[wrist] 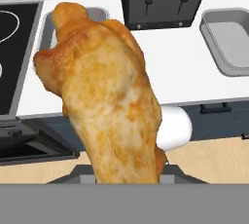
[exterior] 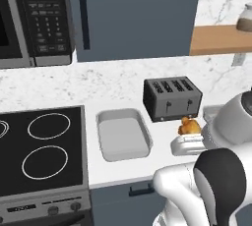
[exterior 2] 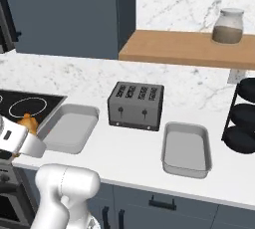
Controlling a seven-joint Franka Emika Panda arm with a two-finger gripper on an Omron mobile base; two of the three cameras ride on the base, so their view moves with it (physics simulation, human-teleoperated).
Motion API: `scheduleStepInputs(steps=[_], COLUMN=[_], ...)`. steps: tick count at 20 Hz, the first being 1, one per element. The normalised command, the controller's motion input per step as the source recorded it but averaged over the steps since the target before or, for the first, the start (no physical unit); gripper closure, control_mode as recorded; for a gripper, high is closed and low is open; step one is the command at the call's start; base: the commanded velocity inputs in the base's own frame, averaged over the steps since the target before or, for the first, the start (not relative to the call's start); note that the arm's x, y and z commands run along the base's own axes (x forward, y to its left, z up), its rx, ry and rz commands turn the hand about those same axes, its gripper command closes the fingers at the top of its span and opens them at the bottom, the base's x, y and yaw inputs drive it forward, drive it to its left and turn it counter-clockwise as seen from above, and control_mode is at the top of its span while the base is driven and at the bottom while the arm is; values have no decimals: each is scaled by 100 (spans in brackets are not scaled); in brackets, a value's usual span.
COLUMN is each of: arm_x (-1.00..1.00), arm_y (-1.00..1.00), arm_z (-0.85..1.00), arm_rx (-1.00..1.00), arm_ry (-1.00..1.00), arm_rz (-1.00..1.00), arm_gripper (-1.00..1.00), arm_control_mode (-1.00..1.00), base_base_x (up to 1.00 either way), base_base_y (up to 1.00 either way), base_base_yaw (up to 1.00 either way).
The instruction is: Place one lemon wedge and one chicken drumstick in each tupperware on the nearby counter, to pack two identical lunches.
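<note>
A golden orange-brown chicken drumstick (wrist: 104,96) stands upright in my gripper (exterior: 189,134), which is shut on its lower end. The drumstick (exterior: 189,126) hangs just in front of the counter's front edge, ahead of the toaster. One light-grey tupperware (exterior: 123,136) lies empty left of the toaster, beside the stove. In the hand view the drumstick covers most of this tupperware (wrist: 97,12). The other tupperware (exterior 2: 187,148) lies empty right of the toaster, nearer the counter's front edge. The lemon wedge is out of view.
A dark four-slot toaster (exterior 2: 136,105) stands between the trays. The black stove (exterior: 39,146) adjoins the counter on the left, under a microwave (exterior: 34,18). A wooden shelf (exterior 2: 184,49) holds a jar (exterior 2: 228,25). A black tiered rack (exterior 2: 244,116) stands at far right.
</note>
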Motion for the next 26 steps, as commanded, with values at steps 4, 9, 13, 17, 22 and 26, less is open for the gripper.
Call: scheduleStepInputs(steps=[4,9,13,17,22,26], arm_x=[0,9,51,88,100,100], arm_y=[0,1,-14,-7,1,0], arm_z=[0,0,-15,-22,-37,-80], arm_rx=[0,0,1,4,4,3], arm_ry=[0,0,3,3,13,28], arm_rz=[0,1,20,22,15,-8], arm_gripper=[100,100,100,100,100,100], arm_control_mode=[100,-100,-100,-100,-100,-100], base_base_x=[38,34,0,0,0,0], base_base_y=[96,51,0,0,0,0], base_base_yaw=[-11,-3,0,0,0,0])
